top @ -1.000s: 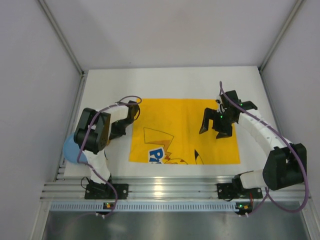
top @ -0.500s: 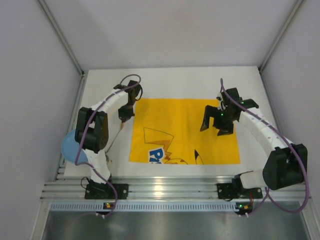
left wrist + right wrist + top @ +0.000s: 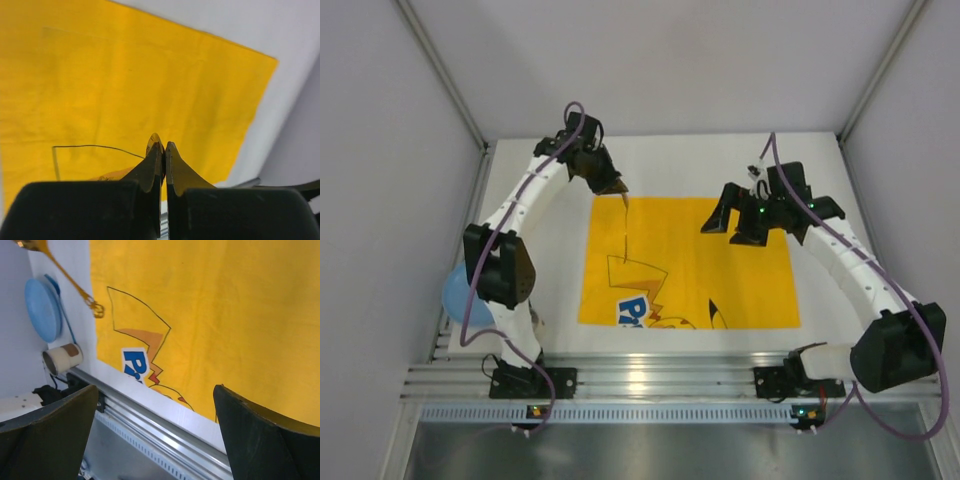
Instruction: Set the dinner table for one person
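My left hand (image 3: 616, 187) pinches a gold utensil (image 3: 624, 214) dangling above the yellow placemat (image 3: 720, 280); my right hand (image 3: 732, 228) hovers, spread wide.

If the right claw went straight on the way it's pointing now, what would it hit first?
Most likely the yellow placemat: the open right claw points down at it, with nothing visible in between, though depth is hard to judge.

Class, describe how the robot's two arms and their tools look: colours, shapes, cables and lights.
The left arm and right arm have white links, black joints and purple cables. The left tool and right tool are black and tapered; green lights glow on the right.
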`<state>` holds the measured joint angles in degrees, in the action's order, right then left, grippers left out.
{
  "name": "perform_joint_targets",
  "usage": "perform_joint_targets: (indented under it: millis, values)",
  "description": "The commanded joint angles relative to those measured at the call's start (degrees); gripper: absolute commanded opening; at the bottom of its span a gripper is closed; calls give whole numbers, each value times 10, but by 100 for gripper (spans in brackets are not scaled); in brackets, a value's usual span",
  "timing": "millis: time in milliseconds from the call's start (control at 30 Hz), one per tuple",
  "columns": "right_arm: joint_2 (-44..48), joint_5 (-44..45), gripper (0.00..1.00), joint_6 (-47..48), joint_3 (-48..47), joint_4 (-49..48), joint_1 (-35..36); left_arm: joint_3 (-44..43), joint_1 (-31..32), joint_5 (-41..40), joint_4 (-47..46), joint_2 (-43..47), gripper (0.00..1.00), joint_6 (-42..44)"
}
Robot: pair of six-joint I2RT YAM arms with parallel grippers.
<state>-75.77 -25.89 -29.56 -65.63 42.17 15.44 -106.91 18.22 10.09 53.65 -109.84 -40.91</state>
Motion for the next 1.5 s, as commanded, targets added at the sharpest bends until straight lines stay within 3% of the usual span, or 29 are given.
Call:
perform_joint_targets:
  millis: [0, 67, 233, 333, 700, 800, 833, 900, 933, 967, 1067, 1133, 1233, 1400, 1467]
  values:
    - [32, -35, 100, -44, 11, -96, 26, 61, 3, 187, -184, 50, 0, -129]
    - [34, -36, 100, -64, 23, -118, 33, 96, 4, 237, -243, 62, 0, -167]
    - [40, -35, 97, -93, 60, -190, 43, 174, 16, 331, -512, 82, 0, -296]
    - [33, -24, 94, -94, 66, -202, 49, 210, 29, 375, -621, 80, 0, -363]
    - [20, -1, 87, -74, 68, -203, 70, 203, 105, 410, -665, 63, 0, -399]
    - [21, 3, 62, -69, 70, -203, 74, 207, 121, 407, -669, 60, 0, -399]
    - [23, 7, 41, -68, 71, -203, 75, 207, 122, 407, -669, 60, 0, -398]
    - [32, 15, 21, -65, 76, -198, 78, 208, 126, 409, -667, 55, 0, -394]
    - [36, 22, 6, -63, 78, -196, 78, 209, 126, 410, -656, 56, 0, -390]
    - [45, 27, 0, -59, 80, -188, 78, 210, 125, 405, -641, 56, 0, -368]
    - [63, 48, 0, -48, 89, -169, 78, 193, 123, 375, -494, 53, 31, -279]
    - [68, 75, 0, -33, 92, -138, 78, 177, 121, 333, -370, 48, 67, -232]
    - [73, 124, 0, -17, 94, -103, 77, 164, 113, 278, -272, 50, 88, -154]
    - [50, 186, 0, 15, 101, -42, 68, 163, 84, 194, -112, 85, 90, -48]
    - [24, 223, 0, 31, 99, -20, 63, 142, 76, 102, -52, 96, 90, 4]
